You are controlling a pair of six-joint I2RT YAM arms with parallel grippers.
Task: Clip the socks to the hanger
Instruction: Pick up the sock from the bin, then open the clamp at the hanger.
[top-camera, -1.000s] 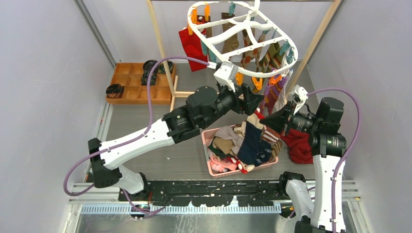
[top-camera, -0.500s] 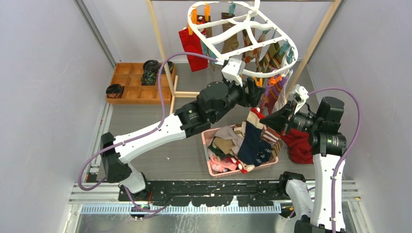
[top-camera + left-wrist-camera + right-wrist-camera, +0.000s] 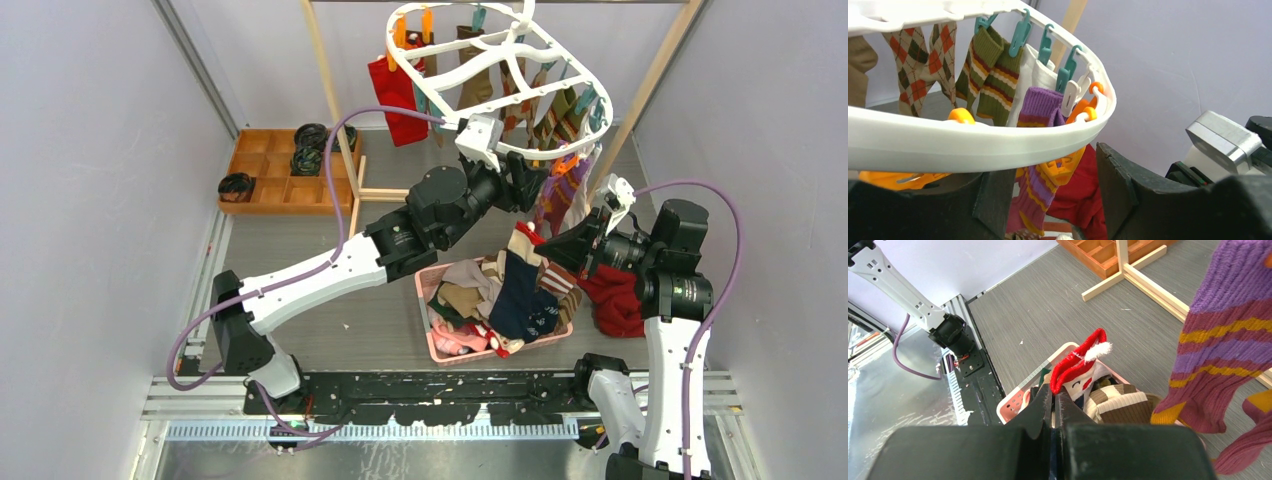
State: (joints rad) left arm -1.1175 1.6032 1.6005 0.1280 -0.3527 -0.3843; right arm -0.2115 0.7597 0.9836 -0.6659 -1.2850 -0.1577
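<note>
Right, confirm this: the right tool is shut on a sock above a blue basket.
Wrong colour: the basket is pink, as the top external view shows. The right tool is shut on a sock above that pink basket.

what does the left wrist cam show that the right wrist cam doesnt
Only the left wrist view: the white hanger ring with teal pegs, an orange peg hanging between the spread fingers of the left gripper, an argyle sock and green striped socks.
Only the right wrist view: the pink basket, a red-and-white sock, the wooden tray, the rack's wooden foot and the shut right gripper.
Both: the purple striped sock.
</note>
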